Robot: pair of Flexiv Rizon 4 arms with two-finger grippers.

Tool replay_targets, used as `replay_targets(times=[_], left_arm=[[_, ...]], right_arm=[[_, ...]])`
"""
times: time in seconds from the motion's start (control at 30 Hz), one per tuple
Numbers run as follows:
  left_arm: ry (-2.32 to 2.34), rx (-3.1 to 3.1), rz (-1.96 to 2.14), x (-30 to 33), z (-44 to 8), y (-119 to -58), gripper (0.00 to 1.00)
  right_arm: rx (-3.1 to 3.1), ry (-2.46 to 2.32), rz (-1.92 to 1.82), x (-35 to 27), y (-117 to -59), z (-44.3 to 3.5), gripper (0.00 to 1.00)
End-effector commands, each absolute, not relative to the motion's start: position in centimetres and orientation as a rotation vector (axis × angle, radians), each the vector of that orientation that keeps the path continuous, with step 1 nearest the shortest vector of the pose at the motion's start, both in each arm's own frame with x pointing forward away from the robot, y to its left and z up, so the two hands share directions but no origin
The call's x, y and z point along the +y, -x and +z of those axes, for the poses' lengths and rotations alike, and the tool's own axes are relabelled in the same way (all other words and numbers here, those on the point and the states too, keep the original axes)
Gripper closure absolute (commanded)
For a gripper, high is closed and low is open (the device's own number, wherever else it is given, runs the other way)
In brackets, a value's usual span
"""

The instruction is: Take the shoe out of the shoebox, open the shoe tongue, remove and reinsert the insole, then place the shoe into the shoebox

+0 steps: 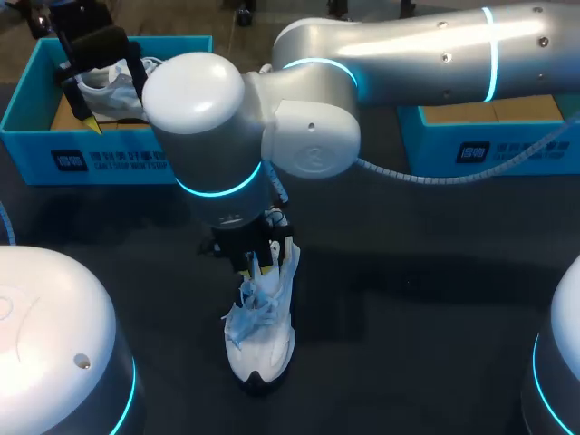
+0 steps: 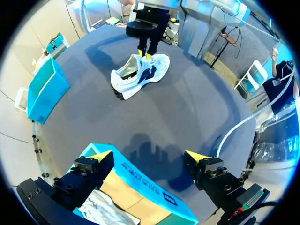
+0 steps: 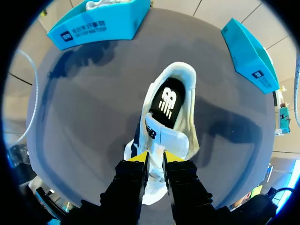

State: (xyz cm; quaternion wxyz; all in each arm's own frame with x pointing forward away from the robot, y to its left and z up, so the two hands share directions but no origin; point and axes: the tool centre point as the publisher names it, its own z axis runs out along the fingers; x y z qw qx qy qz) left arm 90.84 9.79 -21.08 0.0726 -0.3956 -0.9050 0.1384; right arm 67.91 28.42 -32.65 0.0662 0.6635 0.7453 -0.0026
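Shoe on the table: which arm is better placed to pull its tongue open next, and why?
Right: the right gripper pinches the tongue of the shoe, while the left gripper hangs open over the shoebox.

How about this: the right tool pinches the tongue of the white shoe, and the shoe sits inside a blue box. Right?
Not quite. The right tool does pinch the tongue of the white shoe, but the shoe lies on the table, outside the left box and the right box. The head view shows it.
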Motion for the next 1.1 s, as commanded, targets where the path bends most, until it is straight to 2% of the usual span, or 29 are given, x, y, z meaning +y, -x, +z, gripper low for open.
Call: replay_targets(times=[0.03, 0.27, 0.57, 1.1], left_arm=[[1.189, -2.717, 0.413, 9.8, -21.1, -90.9, 0.0], [1.189, -2.717, 0.413, 9.8, -21.1, -90.9, 0.0], [1.189, -2.717, 0.413, 9.8, -21.1, -90.9, 0.0], [1.189, -2.717, 0.413, 9.8, -21.1, -90.9, 0.0]], right_arm=[[1.831, -2.414, 0.04, 27.7, -68.0, -34.0, 0.8], [1.805, -2.434, 0.037, 25.9, -67.9, -34.1, 0.79], [1.762, -2.389, -0.056, 27.1, -67.3, -32.3, 0.76], [1.822, -2.463, -0.031, 25.8, -68.1, -35.9, 0.77]])
